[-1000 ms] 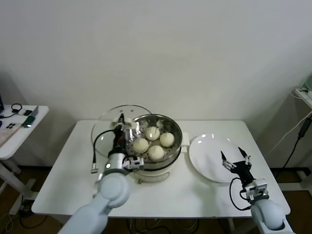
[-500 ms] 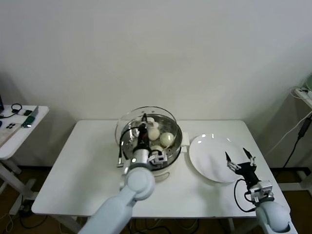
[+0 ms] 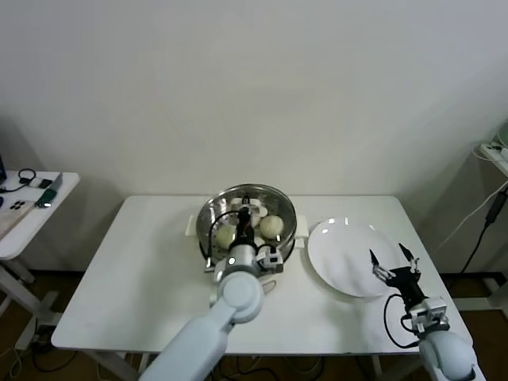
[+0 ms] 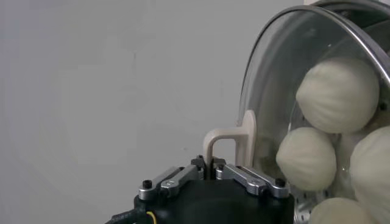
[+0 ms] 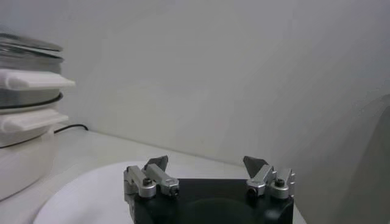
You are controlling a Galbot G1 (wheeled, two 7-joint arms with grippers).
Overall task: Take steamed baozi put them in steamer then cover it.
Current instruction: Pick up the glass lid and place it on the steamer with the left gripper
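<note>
**On the bench: glass cover held over the loaded steamer**

At the left of the head view, a small side table [image 3: 32,208] carries a few dark items at about nine o'clock from the steamer, well apart from the white bench [image 3: 135,270]. On the bench, near its far edge and a little left of centre, stands the steamer [image 3: 284,208], a shiny steel basket on a cream-white base with side handles. The steamed baozi [image 3: 271,227] lie inside it; through the glass the left wrist view shows four pale round buns [image 4: 337,95] packed close together.

The cover [image 3: 230,208] sits over the steamer, its metal rim about matching the basket's rim in the head view; whether it rests fully on that rim cannot be told. The left tool [image 3: 244,214] reaches in from six o'clock, above the cover's centre. In the left wrist view its fingers [image 4: 241,176] are drawn together, clamped on the cream handle [image 4: 234,140] of the cover [image 4: 274,79].

At three o'clock from the steamer, just beside its handle, lies a flat white plate [image 3: 341,254]. The right tool [image 3: 391,263] hovers at the plate's near right edge, around four o'clock from the steamer. The right wrist view shows the right tool [image 5: 206,165] with fingers spread apart, gripping nothing, above the plate [image 5: 85,198].
</note>
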